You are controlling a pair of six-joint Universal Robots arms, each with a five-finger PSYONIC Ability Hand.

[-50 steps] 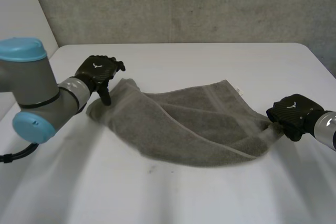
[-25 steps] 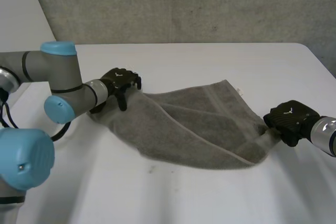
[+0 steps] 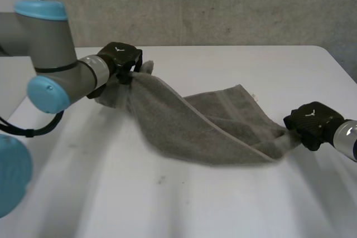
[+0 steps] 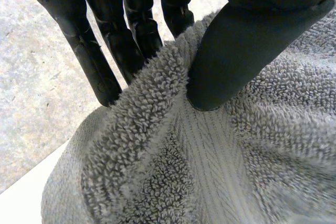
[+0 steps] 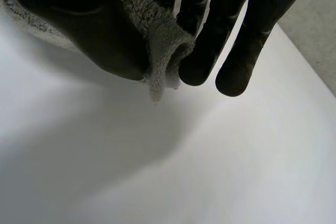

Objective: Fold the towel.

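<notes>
over white table [image 3: 223,210], left hand [image 3: 122,58] (aloft) and right hand [image 3: 312,124] each pinch towel [image 3: 206,132] ends.

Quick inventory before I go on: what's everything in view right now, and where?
towel: one, grey, over the table, stretched between the two hands.
table: one, white, under the towel.
wall: one, grey, rough, behind the table.
left arm: one, grey with light-blue caps, over the table's left side.
right arm: one, grey, at the table's right side.
left hand: one, black, pinching the towel's left end between thumb and fingers.
right hand: one, black, pinching the towel's right corner between thumb and fingers.
</notes>
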